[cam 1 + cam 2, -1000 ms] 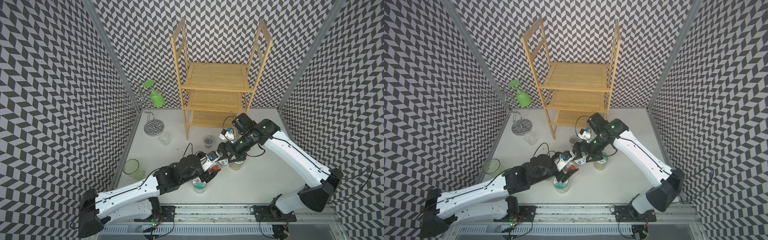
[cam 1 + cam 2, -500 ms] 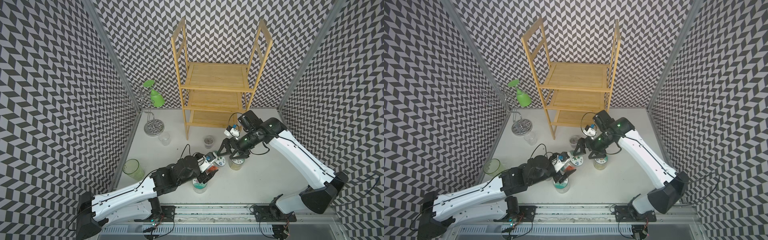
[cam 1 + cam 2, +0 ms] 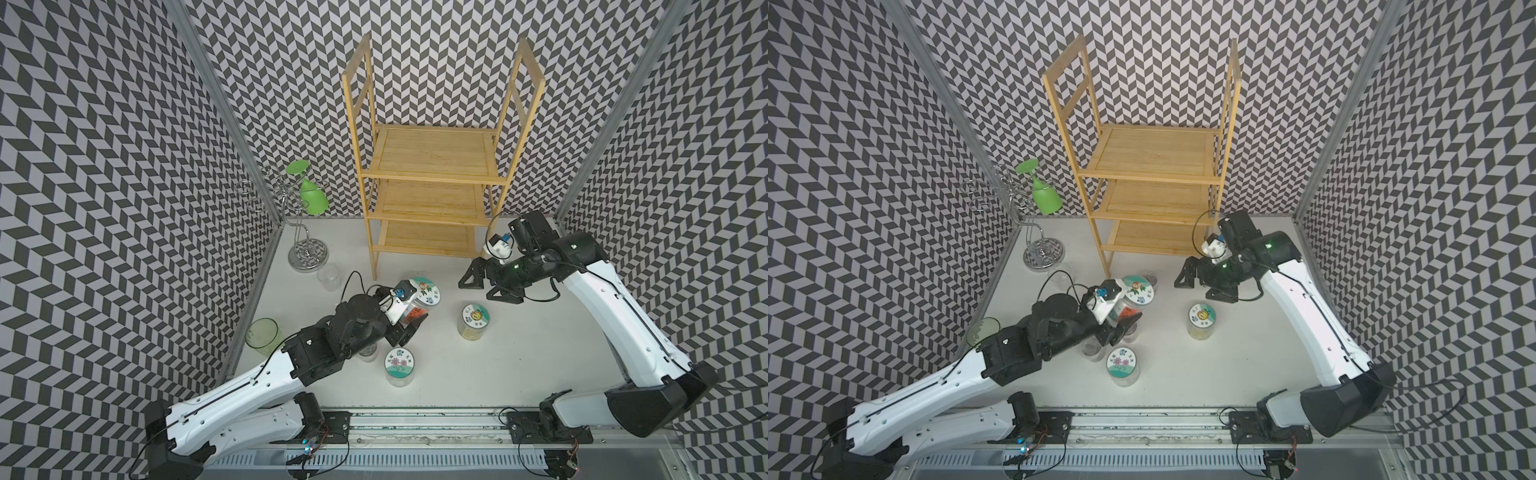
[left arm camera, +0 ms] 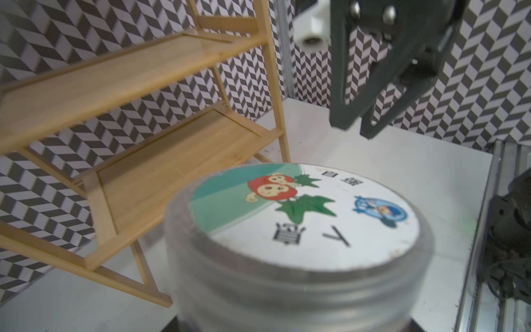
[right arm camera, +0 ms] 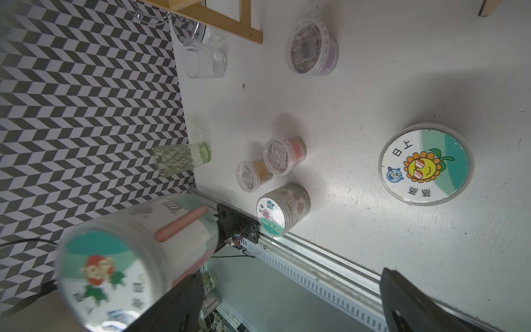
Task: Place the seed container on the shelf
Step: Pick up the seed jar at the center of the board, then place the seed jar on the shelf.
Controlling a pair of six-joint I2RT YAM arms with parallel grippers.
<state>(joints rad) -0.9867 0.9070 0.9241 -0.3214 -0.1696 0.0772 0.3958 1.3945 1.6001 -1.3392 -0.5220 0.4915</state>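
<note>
Grips the jar (image 3: 427, 292) in the left pincer (image 3: 409, 311), now raised off the table (image 3: 540, 353) and tilted, near the shelf (image 3: 432, 245) but not on it, and draws the right pincer (image 3: 482, 289) back, wide open and empty, so leaves only the placing.

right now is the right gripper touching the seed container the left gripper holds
Apart. In a top view, bare table shows between the open right gripper and the seed container, which only the left gripper clamps.
</note>
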